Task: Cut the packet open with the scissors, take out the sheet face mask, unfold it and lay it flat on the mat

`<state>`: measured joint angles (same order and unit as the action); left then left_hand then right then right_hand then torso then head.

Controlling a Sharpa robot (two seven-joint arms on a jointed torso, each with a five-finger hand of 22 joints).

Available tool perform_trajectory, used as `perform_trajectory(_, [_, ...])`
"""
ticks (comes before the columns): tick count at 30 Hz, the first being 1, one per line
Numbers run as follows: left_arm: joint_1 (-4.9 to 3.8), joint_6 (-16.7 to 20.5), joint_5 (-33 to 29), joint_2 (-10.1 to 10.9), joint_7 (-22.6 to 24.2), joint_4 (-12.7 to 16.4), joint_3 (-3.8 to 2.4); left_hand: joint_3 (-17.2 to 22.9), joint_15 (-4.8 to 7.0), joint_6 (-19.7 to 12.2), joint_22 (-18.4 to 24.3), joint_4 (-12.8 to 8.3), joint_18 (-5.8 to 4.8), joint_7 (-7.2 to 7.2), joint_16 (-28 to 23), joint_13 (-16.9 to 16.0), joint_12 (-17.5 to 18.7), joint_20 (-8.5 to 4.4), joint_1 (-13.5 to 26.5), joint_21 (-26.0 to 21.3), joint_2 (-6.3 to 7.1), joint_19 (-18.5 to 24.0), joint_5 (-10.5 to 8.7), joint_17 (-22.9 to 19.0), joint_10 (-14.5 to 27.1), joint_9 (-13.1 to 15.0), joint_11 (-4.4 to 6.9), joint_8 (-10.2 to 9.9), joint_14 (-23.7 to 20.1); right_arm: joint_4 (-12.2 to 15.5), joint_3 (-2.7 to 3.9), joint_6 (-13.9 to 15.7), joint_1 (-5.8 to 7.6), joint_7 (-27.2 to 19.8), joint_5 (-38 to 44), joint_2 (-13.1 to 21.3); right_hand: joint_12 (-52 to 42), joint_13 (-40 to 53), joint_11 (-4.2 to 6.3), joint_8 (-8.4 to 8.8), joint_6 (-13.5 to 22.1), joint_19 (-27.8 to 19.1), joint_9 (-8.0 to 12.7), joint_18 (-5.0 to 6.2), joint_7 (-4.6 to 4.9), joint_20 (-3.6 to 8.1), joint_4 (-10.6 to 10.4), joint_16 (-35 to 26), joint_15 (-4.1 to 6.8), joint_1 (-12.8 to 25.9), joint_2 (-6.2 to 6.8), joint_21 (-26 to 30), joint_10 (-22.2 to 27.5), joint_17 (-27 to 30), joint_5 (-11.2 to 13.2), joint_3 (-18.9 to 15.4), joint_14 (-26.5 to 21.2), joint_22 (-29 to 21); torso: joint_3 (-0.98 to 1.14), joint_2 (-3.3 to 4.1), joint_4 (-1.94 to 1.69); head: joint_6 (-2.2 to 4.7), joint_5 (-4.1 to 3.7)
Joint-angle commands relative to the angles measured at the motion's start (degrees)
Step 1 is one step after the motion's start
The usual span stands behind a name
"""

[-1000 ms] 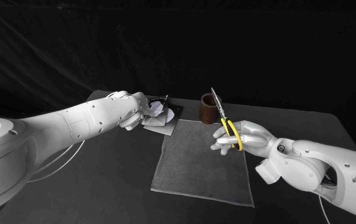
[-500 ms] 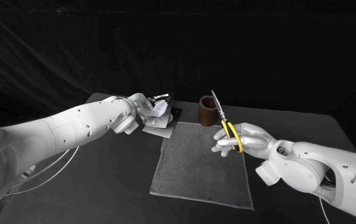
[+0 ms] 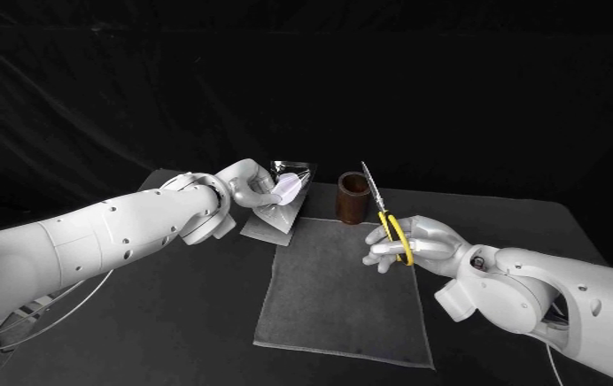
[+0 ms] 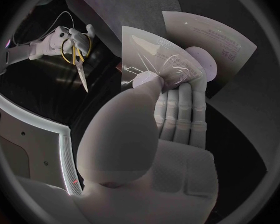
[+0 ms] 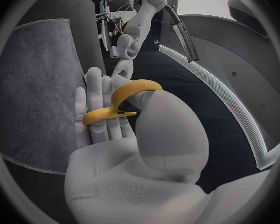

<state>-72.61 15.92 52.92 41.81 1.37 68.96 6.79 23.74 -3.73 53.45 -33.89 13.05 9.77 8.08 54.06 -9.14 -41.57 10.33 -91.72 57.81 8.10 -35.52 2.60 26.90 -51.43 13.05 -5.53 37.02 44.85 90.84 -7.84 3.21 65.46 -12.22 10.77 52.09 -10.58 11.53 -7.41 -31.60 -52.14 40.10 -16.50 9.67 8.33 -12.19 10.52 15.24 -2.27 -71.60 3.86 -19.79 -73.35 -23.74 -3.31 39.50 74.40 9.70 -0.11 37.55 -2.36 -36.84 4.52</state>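
above the mat, left hand holds packet.

I am looking down at a black table that is taking up the lower half of my feed. Its far edge is running from about 9 o'clock across to 3 o'clock, and its top is giving back a dull grey sheen. Behind it, toward 12 o'clock, a black cloth backdrop is hanging in soft folds, a faint horizontal crease crossing it high up. Light is falling dimly.
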Motion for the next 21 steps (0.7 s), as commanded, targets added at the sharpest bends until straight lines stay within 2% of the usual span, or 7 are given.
perform_trajectory(1, [-0.10,0.8,8.0,0.6,4.0,1.8,-0.10,6.5,0.10,0.6,-0.2,-6.0,0.37,0.12,0.0,0.1,0.3,0.02,0.7,0.3,0.22,0.6,0.15,-0.1,-0.3,0.2,-0.01,-0.4,-0.1,-0.1,0.06,3.9,0.09,-1.3,-1.1,-0.2,-0.3,0.1,3.60,0.23,-0.4,0.1,0.0,1.13,-0.04,-0.08,0.2,-0.3,0.09,-1.6,-2.23,-0.4,-5.9,-0.1,0.2,0.1,-0.1,0.1,0.02,-0.07,-0.02,0.53,-0.49])
perform_trajectory(5, [-0.09,-1.3,12.3,1.0,3.5,4.2,-0.13,7.1,0.11,0.7,-0.3,-6.6,0.39,0.11,0.0,0.2,0.4,0.05,1.2,0.5,0.41,0.8,0.15,-0.2,-0.4,0.2,-0.01,-0.6,-0.2,-0.5,0.06,6.1,0.25,-1.7,-2.3,-0.6,-0.2,0.1,3.60,0.29,-0.4,0.1,-0.1,1.12,-0.04,-0.08,0.2,-0.3,0.09,-1.6,-2.23,-0.4,-5.9,-0.1,0.2,0.0,-0.2,0.1,0.02,-0.02,0.00,0.91,-0.61])
perform_trajectory(13, [-0.07,-3.1,17.5,1.6,3.3,7.7,-0.12,8.4,0.24,0.9,-0.7,-7.8,0.47,0.10,0.2,0.2,0.5,0.04,1.8,1.2,0.62,0.9,0.15,-0.5,-0.9,0.2,0.07,-1.1,0.1,-0.6,-0.01,7.4,0.36,0.8,-2.6,-0.7,0.3,0.1,3.47,1.05,-0.6,0.1,-0.1,1.09,0.06,-0.10,0.2,-0.8,-0.13,-1.5,-2.37,-0.8,-5.6,-0.3,0.2,0.0,-1.0,0.4,-0.05,0.04,0.11,1.08,-1.49])
perform_trajectory(16, [-0.07,-4.3,19.7,1.8,3.3,9.4,-0.11,8.7,0.31,1.1,-0.9,-8.2,0.50,0.05,0.3,0.2,0.4,0.02,2.0,1.5,0.71,0.8,0.14,-0.6,-1.1,0.2,0.13,-1.2,0.3,-0.6,-0.05,8.1,0.37,1.0,-2.5,-0.6,0.4,0.1,3.46,1.15,-0.7,0.1,-0.1,1.09,0.07,-0.10,0.3,-0.9,-0.13,-1.5,-2.41,-0.9,-5.6,-0.3,0.1,0.0,-1.1,0.4,-0.02,0.01,-0.02,0.92,-2.28])
perform_trajectory(21, [-0.15,-8.1,22.9,2.2,2.6,11.5,-0.13,9.6,0.66,1.5,-1.2,-9.1,0.59,-0.14,0.5,0.1,0.2,-0.06,2.8,2.3,0.84,0.6,0.14,-0.8,-1.9,0.2,0.50,-1.7,1.1,-0.7,-0.14,6.8,0.36,2.5,-1.4,-0.2,0.6,0.2,3.55,1.72,-1.1,0.6,-0.3,1.09,-0.02,0.03,0.5,-0.8,-0.01,-1.7,-2.60,-1.8,-6.0,-0.7,0.1,-0.1,-0.8,0.9,0.05,-0.08,-0.08,0.82,-3.11])
